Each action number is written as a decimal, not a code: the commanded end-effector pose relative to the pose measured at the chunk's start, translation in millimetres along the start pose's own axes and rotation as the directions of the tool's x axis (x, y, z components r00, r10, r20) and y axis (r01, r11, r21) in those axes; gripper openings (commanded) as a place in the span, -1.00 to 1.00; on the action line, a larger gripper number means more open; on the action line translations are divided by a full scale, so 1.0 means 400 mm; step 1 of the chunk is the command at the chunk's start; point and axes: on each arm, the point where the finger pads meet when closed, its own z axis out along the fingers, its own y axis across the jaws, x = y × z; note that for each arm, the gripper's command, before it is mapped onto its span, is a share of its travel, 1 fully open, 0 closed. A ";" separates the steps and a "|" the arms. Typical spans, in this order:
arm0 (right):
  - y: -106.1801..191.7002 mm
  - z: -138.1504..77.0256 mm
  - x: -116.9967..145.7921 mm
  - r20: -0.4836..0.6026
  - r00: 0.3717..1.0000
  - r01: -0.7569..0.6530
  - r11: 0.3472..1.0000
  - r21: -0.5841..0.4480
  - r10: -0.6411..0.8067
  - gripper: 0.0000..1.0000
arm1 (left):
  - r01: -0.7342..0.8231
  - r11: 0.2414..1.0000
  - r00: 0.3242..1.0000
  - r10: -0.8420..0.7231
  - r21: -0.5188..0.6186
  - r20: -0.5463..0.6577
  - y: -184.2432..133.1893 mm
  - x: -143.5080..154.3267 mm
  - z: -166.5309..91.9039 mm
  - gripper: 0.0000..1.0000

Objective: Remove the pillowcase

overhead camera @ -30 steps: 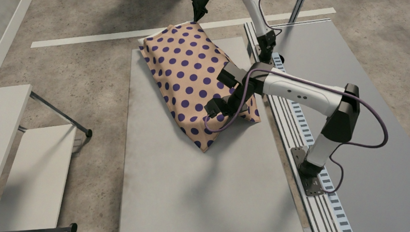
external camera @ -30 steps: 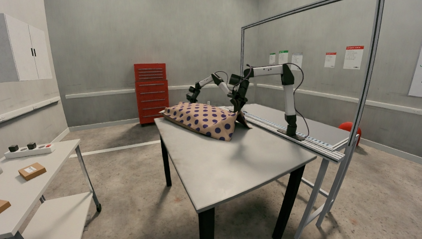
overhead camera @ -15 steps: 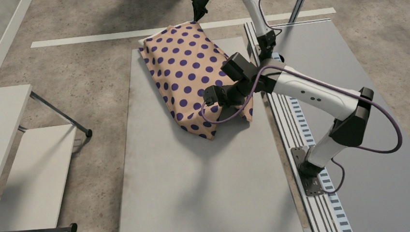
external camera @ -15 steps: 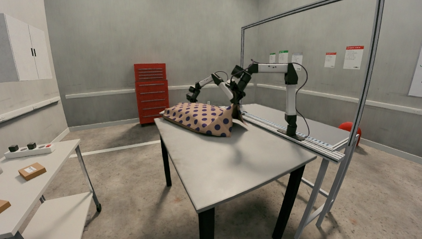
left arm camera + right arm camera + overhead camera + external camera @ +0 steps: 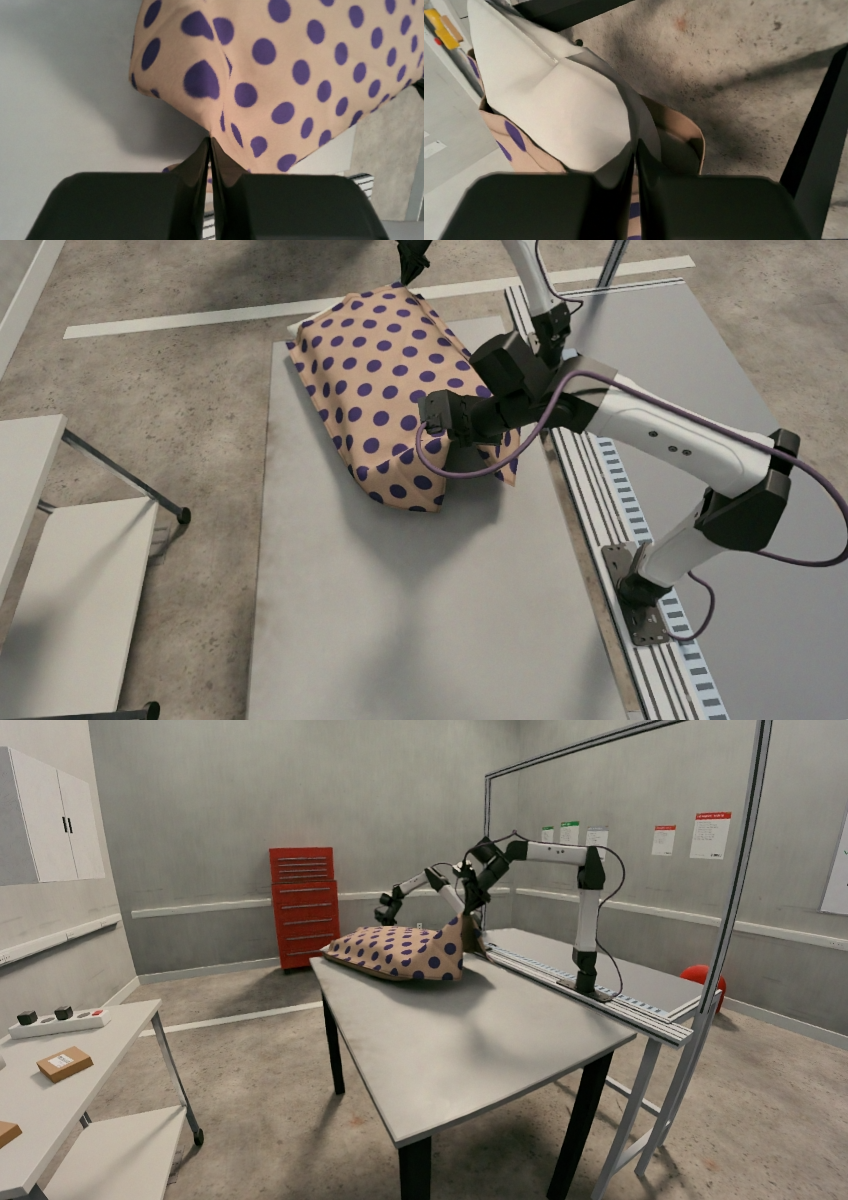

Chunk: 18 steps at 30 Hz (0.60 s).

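The peach pillowcase with purple dots (image 5: 389, 367) (image 5: 389, 951) (image 5: 285, 65) (image 5: 535, 159) covers most of the white pillow (image 5: 293, 329) (image 5: 564, 115). The pillow shows at the case's open end, at the table's far end. My left gripper (image 5: 463, 912) (image 5: 210, 140) is shut on the pillowcase at its closed end and holds that part raised in a peak. One closed-end corner hangs down. My right gripper (image 5: 404, 283) (image 5: 636, 141) is shut on the pillow's edge at the open end. The exact depth of its pinch is hidden.
The grey table (image 5: 410, 602) (image 5: 428, 1041) extends toward the top and exterior views. The case's open end reaches past the table's far edge. The arm rail (image 5: 595, 501) runs along one long side. A white cart (image 5: 89, 596) stands off the other side. A metal frame (image 5: 737, 856) rises behind the rail.
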 end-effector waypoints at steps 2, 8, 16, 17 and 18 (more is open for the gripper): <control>0.051 -0.029 -0.010 0.041 0.998 0.045 0.999 -0.021 -0.044 -0.98 | -0.026 0.991 0.986 0.004 0.130 0.165 -0.062 -0.128 -0.073 -0.98; 0.051 -0.030 -0.010 0.041 0.998 0.045 0.999 -0.021 -0.044 -0.98 | -0.063 0.980 0.971 0.017 0.187 0.240 -0.092 -0.176 -0.115 -0.98; 0.051 -0.030 -0.010 0.041 0.998 0.045 0.999 -0.021 -0.044 -0.98 | -0.142 0.956 0.939 0.048 0.258 0.341 -0.132 -0.235 -0.169 -0.98; 0.051 -0.030 -0.010 0.041 0.998 0.045 0.999 -0.021 -0.044 -0.98 | -0.152 0.952 0.933 0.050 0.266 0.355 -0.137 -0.243 -0.181 -0.98; 0.051 -0.030 -0.010 0.041 0.998 0.045 0.999 -0.022 -0.044 -0.98 | -0.162 0.948 0.927 0.051 0.274 0.371 -0.141 -0.250 -0.194 -0.98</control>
